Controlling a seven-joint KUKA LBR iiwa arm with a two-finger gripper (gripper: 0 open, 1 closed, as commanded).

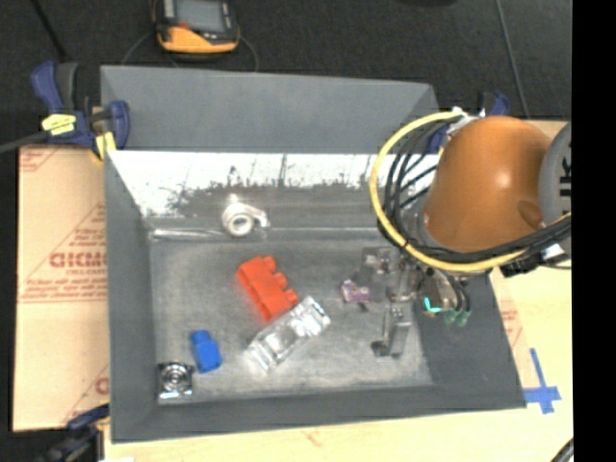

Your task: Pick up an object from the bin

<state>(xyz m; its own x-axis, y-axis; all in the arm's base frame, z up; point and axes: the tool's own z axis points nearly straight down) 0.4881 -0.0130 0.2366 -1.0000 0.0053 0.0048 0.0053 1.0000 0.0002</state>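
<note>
Gripper low over right side of bin, near small purple piece. Can't tell if it's wide or narrow. I see nothing lifted yet.

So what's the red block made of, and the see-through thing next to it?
The red block looks like hard plastic: solid bright colour and a moulded, stepped shape like a building brick. The see-through piece beside it is probably clear plastic, glossy with white glints; glass can't be ruled out.
</note>
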